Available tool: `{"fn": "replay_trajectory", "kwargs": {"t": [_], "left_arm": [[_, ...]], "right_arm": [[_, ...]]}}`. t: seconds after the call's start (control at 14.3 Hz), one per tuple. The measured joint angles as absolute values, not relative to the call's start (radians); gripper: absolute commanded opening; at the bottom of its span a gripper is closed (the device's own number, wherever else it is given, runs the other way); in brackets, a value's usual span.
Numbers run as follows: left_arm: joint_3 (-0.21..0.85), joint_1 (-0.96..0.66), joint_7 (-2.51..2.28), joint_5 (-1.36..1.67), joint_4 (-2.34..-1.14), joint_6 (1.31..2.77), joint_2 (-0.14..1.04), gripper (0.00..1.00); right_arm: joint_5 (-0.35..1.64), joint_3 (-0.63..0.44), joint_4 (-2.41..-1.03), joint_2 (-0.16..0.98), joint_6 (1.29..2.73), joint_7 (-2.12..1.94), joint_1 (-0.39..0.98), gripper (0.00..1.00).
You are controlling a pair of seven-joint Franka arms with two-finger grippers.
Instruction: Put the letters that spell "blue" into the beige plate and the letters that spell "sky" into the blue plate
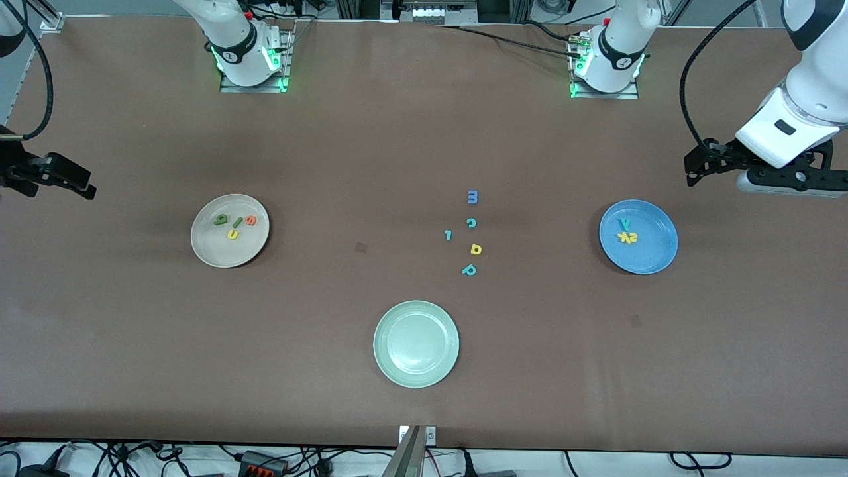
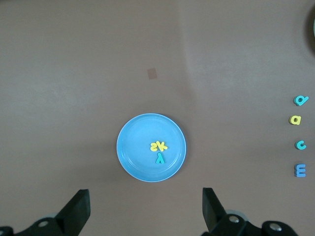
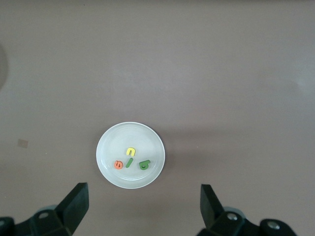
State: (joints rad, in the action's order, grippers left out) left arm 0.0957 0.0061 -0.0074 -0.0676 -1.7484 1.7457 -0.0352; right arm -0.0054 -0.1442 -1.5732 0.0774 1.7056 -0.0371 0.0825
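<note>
The green plate (image 1: 416,343) sits nearest the counter's front edge. Farther back, the beige plate (image 1: 230,230) holds b, l, u, e (image 1: 234,222); the blue plate (image 1: 638,236) holds s, k, y (image 1: 626,232). Both end effectors, left (image 2: 145,209) and right (image 3: 143,206), hang over the counter's ends, fingers apart, empty.

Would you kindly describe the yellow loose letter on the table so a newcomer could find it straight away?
Start at the pale green plate nearest the front camera; a short column of loose foam letters lies farther from the camera, toward the left arm's end. The yellow a-like letter lies between the teal c and the teal p. It is the only yellow letter outside a plate.
</note>
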Motion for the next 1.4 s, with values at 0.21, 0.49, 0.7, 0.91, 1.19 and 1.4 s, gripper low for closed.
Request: {"fn": "replay_trajectory", "kwargs": {"t": [0.21, 0.49, 0.7, 0.91, 1.19, 1.4], "left_arm": [[0.096, 0.006, -0.007, -0.068, -1.748, 1.744, -0.035, 1.00], [0.096, 0.006, -0.007, -0.068, -1.748, 1.743, -0.035, 1.00], [0.096, 0.006, -0.007, -0.068, -1.748, 1.743, -0.035, 1.00], [0.096, 0.006, -0.007, -0.068, -1.748, 1.742, -0.035, 1.00], [0.096, 0.007, -0.007, -0.068, -1.748, 1.736, -0.035, 1.00], [0.096, 0.007, -0.007, -0.068, -1.748, 1.724, -0.035, 1.00]], "right_arm": [[-0.007, -0.144, -1.574, 0.077, 1.706, -0.037, 0.083, 1.00], [-0.009, -0.146, -1.573, 0.076, 1.710, -0.037, 0.082, 1.00], [-0.009, -0.146, -1.573, 0.070, 1.710, -0.037, 0.082, 1.00], [-0.009, -0.146, -1.573, 0.069, 1.710, -0.037, 0.080, 1.00], [-0.009, -0.089, -1.573, 0.070, 1.710, -0.037, 0.019, 1.00], [-0.009, -0.072, -1.573, 0.070, 1.710, -0.037, 0.001, 1.00]]}}
